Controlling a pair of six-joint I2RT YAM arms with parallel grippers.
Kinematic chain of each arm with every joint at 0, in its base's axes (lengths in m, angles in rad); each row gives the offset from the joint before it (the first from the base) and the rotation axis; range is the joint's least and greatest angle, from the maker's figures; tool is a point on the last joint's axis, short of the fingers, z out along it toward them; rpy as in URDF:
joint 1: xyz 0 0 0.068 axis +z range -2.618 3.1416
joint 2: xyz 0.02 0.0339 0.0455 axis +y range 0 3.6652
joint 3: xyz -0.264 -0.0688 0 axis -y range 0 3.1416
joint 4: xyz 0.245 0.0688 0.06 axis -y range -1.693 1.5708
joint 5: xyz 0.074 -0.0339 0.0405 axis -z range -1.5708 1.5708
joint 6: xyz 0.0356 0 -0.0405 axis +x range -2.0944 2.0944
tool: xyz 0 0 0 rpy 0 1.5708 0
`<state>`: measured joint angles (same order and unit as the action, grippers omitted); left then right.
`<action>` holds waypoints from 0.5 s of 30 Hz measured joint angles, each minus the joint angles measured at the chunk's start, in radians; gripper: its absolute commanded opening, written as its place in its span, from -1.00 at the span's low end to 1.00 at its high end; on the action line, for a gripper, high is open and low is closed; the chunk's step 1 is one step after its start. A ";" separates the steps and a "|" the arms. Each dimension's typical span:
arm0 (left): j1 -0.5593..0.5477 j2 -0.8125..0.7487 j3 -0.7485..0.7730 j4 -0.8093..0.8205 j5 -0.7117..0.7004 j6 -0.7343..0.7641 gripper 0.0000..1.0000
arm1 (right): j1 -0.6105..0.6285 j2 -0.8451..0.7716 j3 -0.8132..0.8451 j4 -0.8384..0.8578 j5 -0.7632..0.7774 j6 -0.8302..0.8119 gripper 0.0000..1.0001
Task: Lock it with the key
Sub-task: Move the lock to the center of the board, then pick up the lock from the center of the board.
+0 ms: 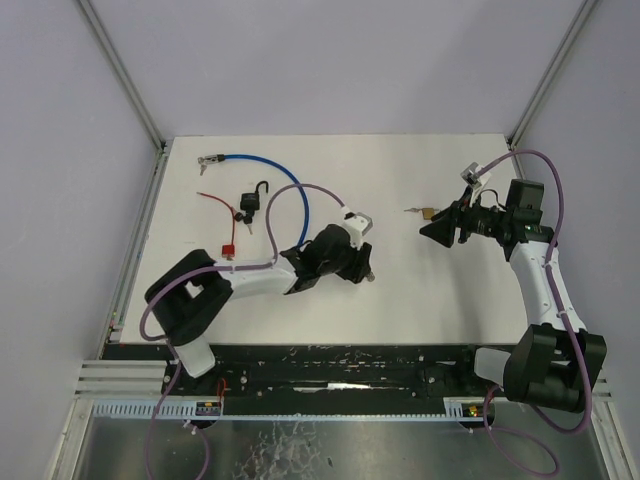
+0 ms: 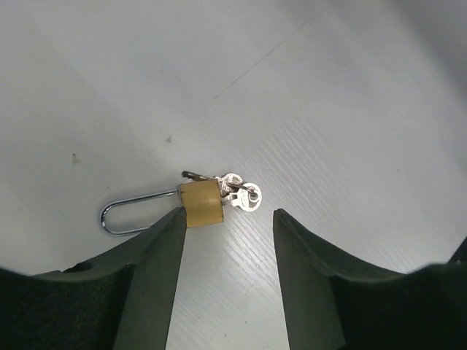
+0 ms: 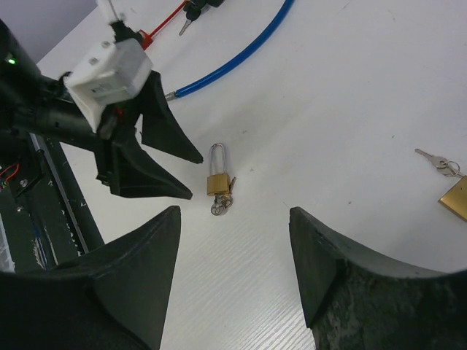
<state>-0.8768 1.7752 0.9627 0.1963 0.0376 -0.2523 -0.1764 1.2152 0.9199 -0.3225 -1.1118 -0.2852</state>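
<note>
Mid-table, left pincer [image 2: 228, 213] parted and empty, tips just short of the brass padlock [image 2: 199, 203] lying flat with keys [image 2: 243, 195] at its base, its arm stretched low to the right, right pincer [image 3: 235, 212] spread wide, empty, hovering well apart above the table [image 1: 400, 300], pointing left

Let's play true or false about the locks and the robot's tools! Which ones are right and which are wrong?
1. The small brass padlock lies on the table, gripped by nothing. True.
2. The left tool is shut tight. False: its jaws stand open.
3. The cable on the table is green. False: it is blue.
4. The keys sit at the brass padlock's body. True.
5. The right tool holds a padlock. False: it is open and empty.
</note>
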 measured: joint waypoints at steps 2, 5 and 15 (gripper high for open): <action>0.000 -0.057 -0.043 0.035 -0.016 -0.002 0.00 | 0.000 0.000 -0.001 0.000 0.000 -0.001 0.35; 0.000 -0.163 -0.154 0.105 -0.056 -0.006 0.01 | 0.006 0.000 -0.003 0.000 0.002 -0.007 0.39; 0.043 -0.529 -0.537 0.282 -0.169 -0.020 0.45 | 0.247 0.042 -0.003 -0.048 0.163 -0.163 0.40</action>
<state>-0.8341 1.2465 0.4259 0.4778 -0.1310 -0.2726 0.0708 1.2572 0.9165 -0.3702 -0.9489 -0.4480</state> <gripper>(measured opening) 0.631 0.699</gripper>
